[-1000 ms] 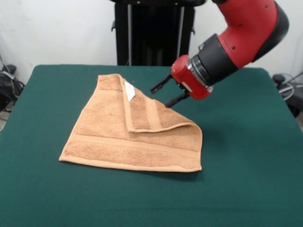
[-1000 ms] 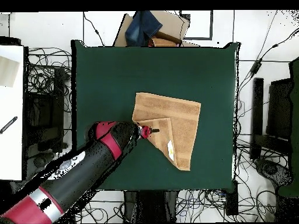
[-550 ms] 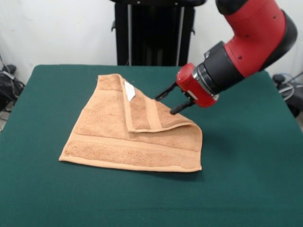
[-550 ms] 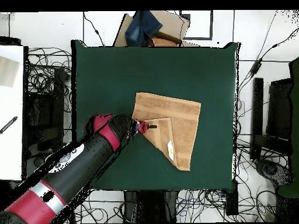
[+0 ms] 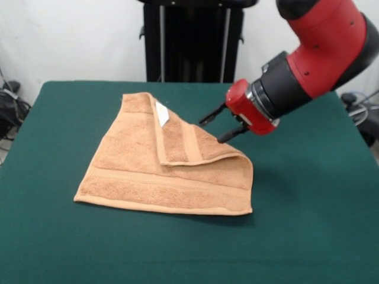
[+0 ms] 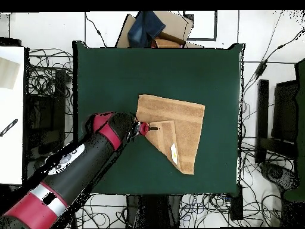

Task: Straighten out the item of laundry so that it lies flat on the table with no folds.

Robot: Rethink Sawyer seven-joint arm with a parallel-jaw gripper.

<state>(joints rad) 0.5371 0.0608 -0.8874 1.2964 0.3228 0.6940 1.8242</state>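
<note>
1. One tan towel (image 5: 169, 171) lies on the green tabletop (image 5: 308, 225), a little left of the middle in the front view and well inside every edge.
2. The towel is not flat. One corner is folded over onto the rest, making a triangular flap (image 5: 183, 142) that covers part of the upper right side in the front view. The fold forms a rounded, slightly raised ridge at the towel's right corner.
3. Two woven bands show in the front view: one runs along the towel's lower part near its front edge, and one crosses the folded flap.
4. One small white tag (image 5: 162, 113) sits on the flap's edge near the towel's far corner.
5. One red and black arm (image 5: 314, 53) reaches in from the upper right of the front view, tilted down toward the towel.
6. Its one pincer (image 5: 217, 124) has its two dark fingers (image 5: 212, 114) spread apart with nothing between them. The tips hang just beside the upper right edge of the folded flap; I cannot tell whether they touch the cloth.
</note>
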